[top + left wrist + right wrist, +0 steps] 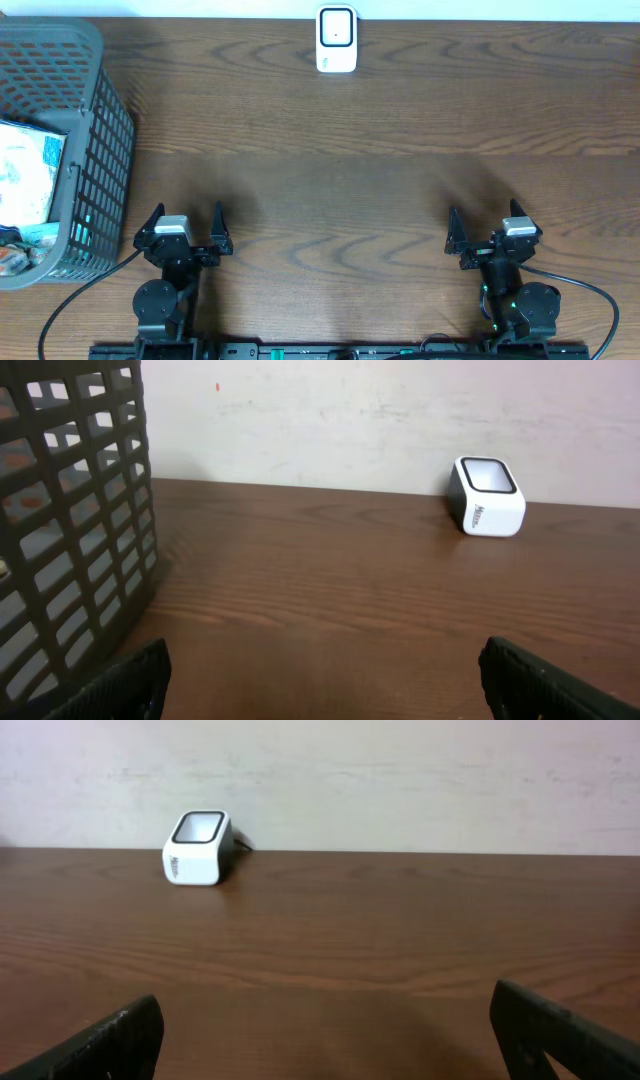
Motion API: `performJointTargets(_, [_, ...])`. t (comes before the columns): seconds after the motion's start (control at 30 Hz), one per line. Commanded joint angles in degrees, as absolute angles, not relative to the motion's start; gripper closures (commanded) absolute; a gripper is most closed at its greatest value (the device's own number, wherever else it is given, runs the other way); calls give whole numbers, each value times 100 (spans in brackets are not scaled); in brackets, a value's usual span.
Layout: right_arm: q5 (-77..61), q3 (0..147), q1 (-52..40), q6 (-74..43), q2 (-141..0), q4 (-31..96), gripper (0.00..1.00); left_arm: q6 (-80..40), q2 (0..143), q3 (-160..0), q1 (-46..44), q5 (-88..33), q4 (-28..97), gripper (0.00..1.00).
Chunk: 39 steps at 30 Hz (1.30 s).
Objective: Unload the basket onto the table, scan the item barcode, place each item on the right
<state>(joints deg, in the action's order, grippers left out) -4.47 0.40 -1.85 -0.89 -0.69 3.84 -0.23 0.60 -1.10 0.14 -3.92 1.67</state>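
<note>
overhead: the scanner (337, 40), a small white unit with a dark window on top, is seen at the far edge of the table (340, 180), near the middle. a dark grey mesh basket (108, 160) is seen at the left edge of the table. a flat item (25, 170) with pale blue and white print is seen lying inside the basket, against its right side; no barcode can be made out on it. a second, more colourful object (12, 255) is partly seen in the near corner of the basket; what it is cannot be told.

the left gripper (187, 215) is recorded at the near edge, just beside the basket, fingers spread wide, nothing between them. the right gripper (485, 212) is recorded at the near edge on the right, fingers likewise wide apart and empty.

left wrist view: the dark fingers (120, 685) are seen at both lower corners, with the basket wall (80, 530) close on the left and the scanner (488, 495) far right of centre. right wrist view: the fingers (110, 1045) are seen apart, with the scanner (200, 847) far left of centre, against a pale wall (400, 780).
</note>
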Motion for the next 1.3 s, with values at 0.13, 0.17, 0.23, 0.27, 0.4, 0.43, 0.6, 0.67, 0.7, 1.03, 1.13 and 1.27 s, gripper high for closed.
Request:
performJointTargets(0.13, [-484, 34, -231, -123, -49, 405, 1, -703, 71, -25, -8, -1079, 301, 2])
performJointTargets(0.17, [-484, 34, -231, -123, -49, 405, 1, -838, 71, -25, -8, -1199, 294, 2])
performJointTargets(0.23, [-484, 34, -231, -123, -49, 405, 1, -934, 71, -25, -8, -1317, 279, 2])
performJointTargets(0.27, [-486, 34, -231, -123, -49, 405, 1, -969, 71, -25, -8, -1317, 272, 2])
performJointTargets(0.4, [-484, 34, -231, -123, -49, 405, 1, -1708, 71, -25, -8, -2018, -99, 3])
performJointTargets(0.43, [-484, 34, -231, -123, -49, 405, 1, -1728, 71, -25, -8, -2279, -292, 3])
performJointTargets(0.6, [-484, 34, -231, -123, -49, 405, 1, -1914, 71, -25, -8, -3256, -1717, 3])
performJointTargets(0.67, [-484, 34, -231, -123, -49, 405, 1, -2102, 71, -25, -8, -3476, -2427, 2])
performJointTargets(0.7, [-484, 34, -231, -123, -49, 405, 1, -2222, 71, -25, -8, -3548, -3039, 2])
performJointTargets(1.03, [-484, 34, -231, -123, -49, 405, 1, -2143, 305, -1426, -8, -3170, -4613, 2])
performJointTargets(1.13, [-484, 34, -231, -123, -49, 405, 1, -1944, 714, -2088, -8, -3168, -4499, 2])
performJointTargets(1.27, [-484, 34, -231, -123, -49, 405, 1, -1977, 1623, -3448, -8, -3175, -3083, 3])
